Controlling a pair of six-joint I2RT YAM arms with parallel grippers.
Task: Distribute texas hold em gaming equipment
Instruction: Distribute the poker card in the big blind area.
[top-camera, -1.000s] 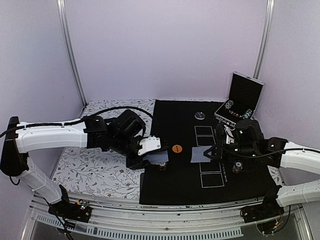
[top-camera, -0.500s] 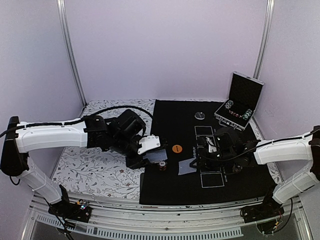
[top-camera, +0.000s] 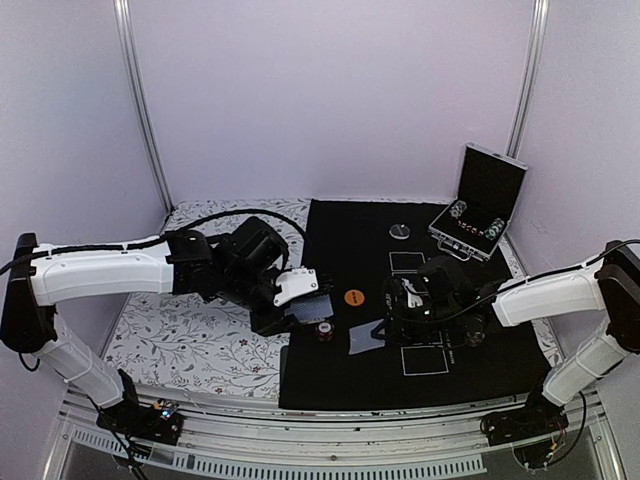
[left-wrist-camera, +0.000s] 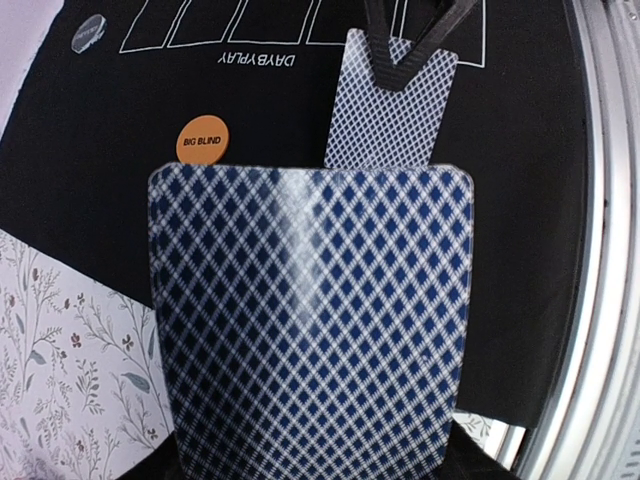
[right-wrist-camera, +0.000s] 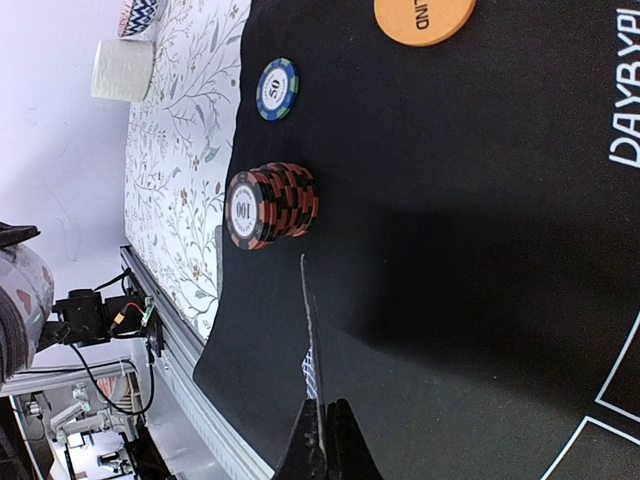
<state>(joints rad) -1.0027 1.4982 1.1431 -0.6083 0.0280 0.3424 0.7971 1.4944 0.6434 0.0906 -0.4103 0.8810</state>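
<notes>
Since the earlier frame the right gripper (top-camera: 390, 322) has swung left across the black mat (top-camera: 340, 375). It is pinched shut on one card (top-camera: 367, 337), now near the left gripper (top-camera: 303, 305), which clamps the deck (left-wrist-camera: 310, 320). The card hangs just beside the red chip stack (right-wrist-camera: 270, 205). Lowered carelessly, its free end could topple the stack, or the thin pinch could slip. The open case (top-camera: 492, 185) holds chip rows (top-camera: 458, 211); what lies in its middle is too small to tell.
</notes>
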